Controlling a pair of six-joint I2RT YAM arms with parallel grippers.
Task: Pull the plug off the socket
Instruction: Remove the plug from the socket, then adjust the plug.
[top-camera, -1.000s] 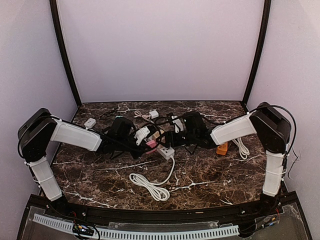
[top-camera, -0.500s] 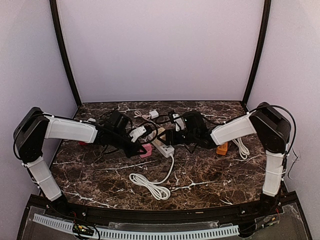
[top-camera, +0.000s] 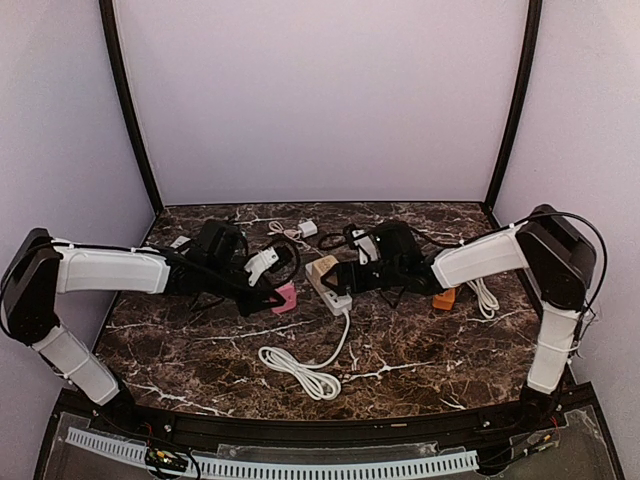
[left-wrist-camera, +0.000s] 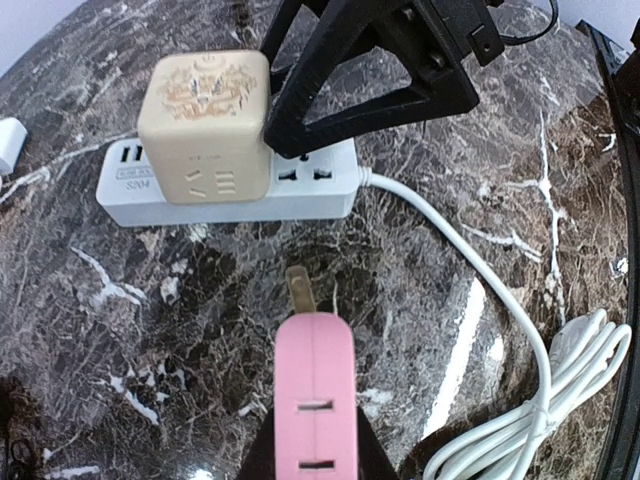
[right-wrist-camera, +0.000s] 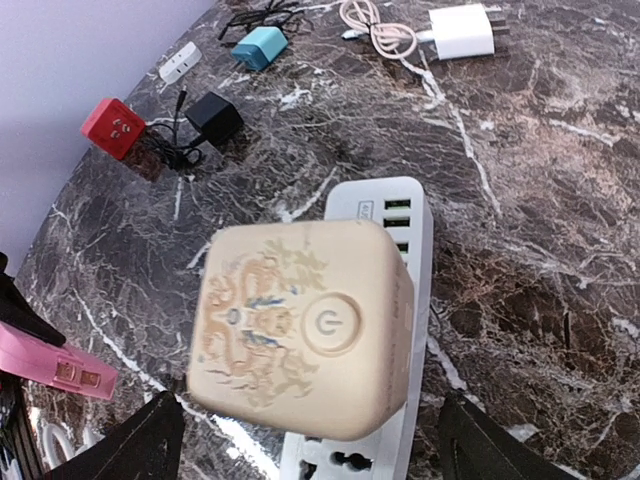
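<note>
The left hand (left-wrist-camera: 313, 462) is shut tight on the pink plug (left-wrist-camera: 313, 385) — the plug is out of the white socket strip (left-wrist-camera: 318, 192), just above the worktop (left-wrist-camera: 140, 330), with its metal pin pointing at the strip. The right hand (right-wrist-camera: 320, 445) is wide open — one finger on each side of the tan cube (right-wrist-camera: 300, 325) plugged into the strip.

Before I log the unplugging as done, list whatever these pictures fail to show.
- Left wrist: bottom edge cuts off the left gripper's fingers gripping the pink plug.
- Right wrist: cube adapter blurred, hiding power strip sockets beneath.
- Top external: rear white charger too small to identify.
</note>
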